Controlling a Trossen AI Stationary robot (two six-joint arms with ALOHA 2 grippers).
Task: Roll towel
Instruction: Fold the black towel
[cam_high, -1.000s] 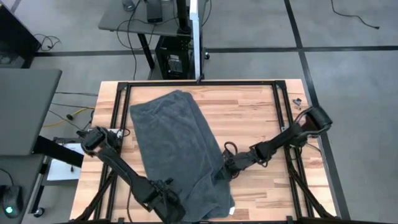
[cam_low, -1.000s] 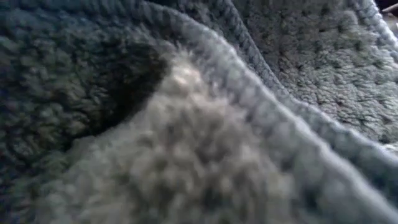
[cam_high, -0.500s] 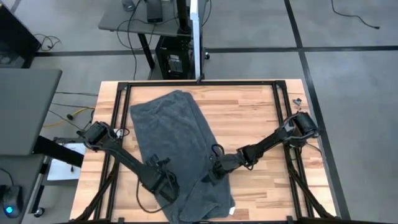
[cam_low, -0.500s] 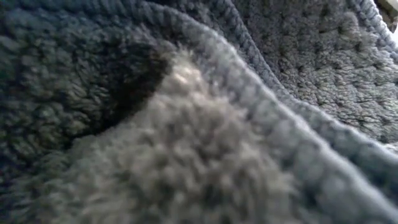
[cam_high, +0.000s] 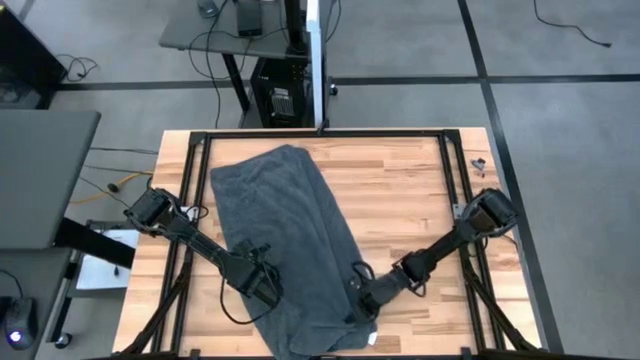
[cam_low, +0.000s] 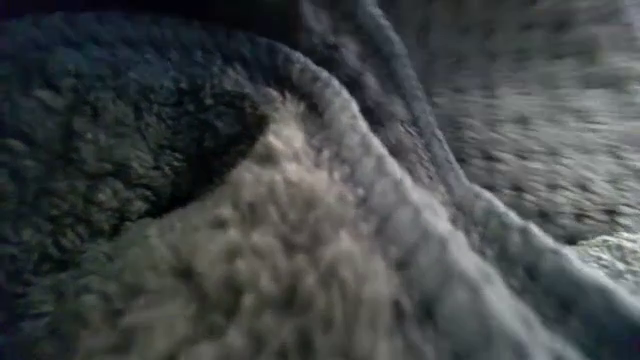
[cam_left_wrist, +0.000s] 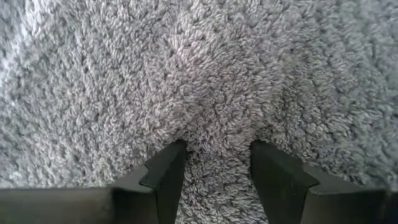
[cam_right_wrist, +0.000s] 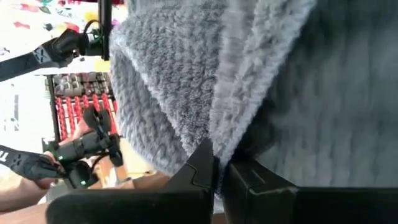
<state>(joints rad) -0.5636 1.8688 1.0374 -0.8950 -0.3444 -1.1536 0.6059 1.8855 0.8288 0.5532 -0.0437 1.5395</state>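
Grey terry towel (cam_high: 285, 240) lies spread lengthwise on the wooden tabletop (cam_high: 400, 190), near end at the front edge. Right gripper (cam_right_wrist: 219, 171) has its fingers clamped together on the towel's near right edge; left gripper (cam_left_wrist: 214, 165) presses on the near left part, fingers apart. Step judged: securing the near end to start the roll; next, the right fingers need to let go and regrip the cloth.
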